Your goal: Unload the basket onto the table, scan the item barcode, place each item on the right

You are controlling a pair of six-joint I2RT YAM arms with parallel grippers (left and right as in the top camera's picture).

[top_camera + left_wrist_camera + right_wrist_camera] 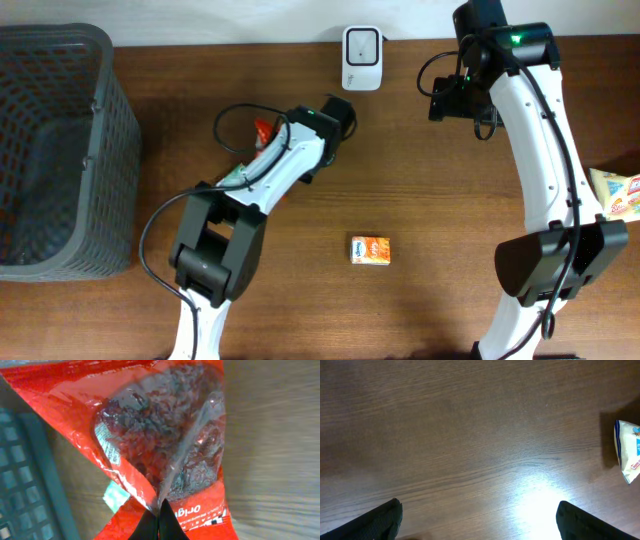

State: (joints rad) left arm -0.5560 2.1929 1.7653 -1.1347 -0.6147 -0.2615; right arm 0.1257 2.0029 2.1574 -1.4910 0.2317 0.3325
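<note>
My left gripper [160,521] is shut on the lower edge of a red snack bag [165,435] with a clear window showing dark pieces. The bag fills the left wrist view. From overhead only a bit of the red bag [263,129] shows beside the left arm, left of the table's middle. A white barcode scanner [361,44] stands at the table's back edge, well right of the bag. My right gripper [480,527] is open over bare wood with nothing between its fingers. From overhead, the right gripper [447,100] is right of the scanner.
A dark mesh basket [50,150] stands at the left, and its wall [25,485] shows close behind the bag. A small orange box [371,250] lies near the front middle. A yellow packet [620,192] lies at the right edge, and a white-blue packet [627,450] shows at the right.
</note>
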